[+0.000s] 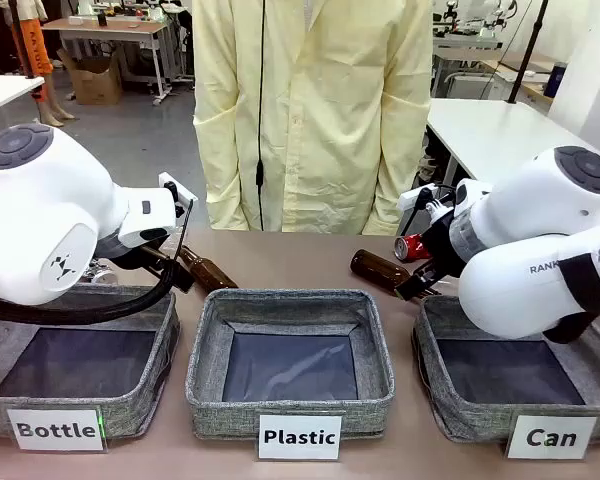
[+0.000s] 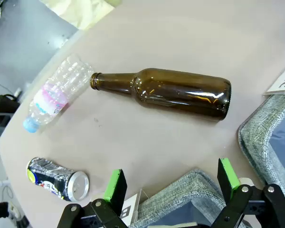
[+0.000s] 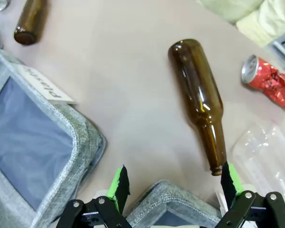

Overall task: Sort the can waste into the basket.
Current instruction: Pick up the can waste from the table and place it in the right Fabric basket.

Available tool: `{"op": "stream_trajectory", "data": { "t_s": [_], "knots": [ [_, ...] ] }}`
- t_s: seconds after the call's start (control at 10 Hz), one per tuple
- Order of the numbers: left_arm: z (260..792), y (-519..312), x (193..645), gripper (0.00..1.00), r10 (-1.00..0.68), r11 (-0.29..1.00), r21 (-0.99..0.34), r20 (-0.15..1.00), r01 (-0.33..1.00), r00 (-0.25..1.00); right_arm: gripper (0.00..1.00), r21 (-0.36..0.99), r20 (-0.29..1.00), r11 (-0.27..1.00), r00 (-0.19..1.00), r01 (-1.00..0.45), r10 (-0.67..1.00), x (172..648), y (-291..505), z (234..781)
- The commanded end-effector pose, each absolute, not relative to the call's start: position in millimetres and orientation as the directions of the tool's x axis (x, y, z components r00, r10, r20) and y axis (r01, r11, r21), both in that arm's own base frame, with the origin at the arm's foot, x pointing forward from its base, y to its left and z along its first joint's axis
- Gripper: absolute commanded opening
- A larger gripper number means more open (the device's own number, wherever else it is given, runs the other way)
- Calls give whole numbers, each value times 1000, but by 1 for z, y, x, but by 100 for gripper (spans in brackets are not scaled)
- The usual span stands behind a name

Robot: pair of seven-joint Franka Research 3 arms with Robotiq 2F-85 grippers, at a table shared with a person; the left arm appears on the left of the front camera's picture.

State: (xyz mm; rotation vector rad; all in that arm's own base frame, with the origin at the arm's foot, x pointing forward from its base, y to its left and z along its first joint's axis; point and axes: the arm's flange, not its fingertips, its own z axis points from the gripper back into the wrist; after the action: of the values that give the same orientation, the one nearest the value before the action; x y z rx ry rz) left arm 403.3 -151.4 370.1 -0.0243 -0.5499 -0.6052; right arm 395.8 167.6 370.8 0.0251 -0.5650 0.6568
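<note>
The dented red can (image 3: pixel 268 81) lies on its side at the far right of the table, also seen as the red can (image 1: pixel 412 247) just behind my right arm. The dark can (image 2: pixel 57 178) with green-yellow print and a silver top lies on the table's left end. The grey basket labelled "Can" (image 1: pixel 468 415) stands at the near right with nothing in it. Over its far rim my right gripper (image 3: pixel 173 183) hangs open. My left gripper (image 2: pixel 173 183) is open above the corner of the "Bottle" basket (image 2: pixel 190 190). Neither holds anything.
Two brown glass bottles (image 1: pixel 380 269) (image 1: pixel 205 270) lie on the table behind the baskets. A clear plastic bottle (image 2: pixel 57 97) lies on the left end, another (image 3: pixel 266 161) on the right. The "Plastic" basket (image 1: pixel 210 385) stands in the middle. A person in a yellow coat (image 1: pixel 315 110) stands across the table.
</note>
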Motion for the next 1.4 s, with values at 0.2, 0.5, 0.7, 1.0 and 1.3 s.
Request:
{"op": "stream_trajectory", "data": {
  "t_s": [0.2, 0.5, 0.7, 1.0, 1.3],
  "knots": [
    [370, -151, 403, 100, -534, 826, 136, 498, 546, 684, 100, -152, 505, 797, 647, -584, 571, 396, 168, 371],
    [370, -151, 403, 100, -534, 826, 136, 498, 546, 684, 100, -152, 505, 797, 647, -584, 571, 396, 168, 371],
    [370, -151, 403, 100, -534, 826, 136, 498, 546, 684, 100, -152, 505, 797, 647, -584, 571, 396, 168, 371],
    [370, -151, 403, 100, -534, 826, 136, 498, 546, 684, 100, -152, 505, 797, 647, -584, 571, 396, 168, 371],
    [370, -151, 403, 100, -533, 827, 135, 498, 546, 684, 100, -153, 504, 797, 647, -585, 571, 396, 168, 371]
  ]
}}
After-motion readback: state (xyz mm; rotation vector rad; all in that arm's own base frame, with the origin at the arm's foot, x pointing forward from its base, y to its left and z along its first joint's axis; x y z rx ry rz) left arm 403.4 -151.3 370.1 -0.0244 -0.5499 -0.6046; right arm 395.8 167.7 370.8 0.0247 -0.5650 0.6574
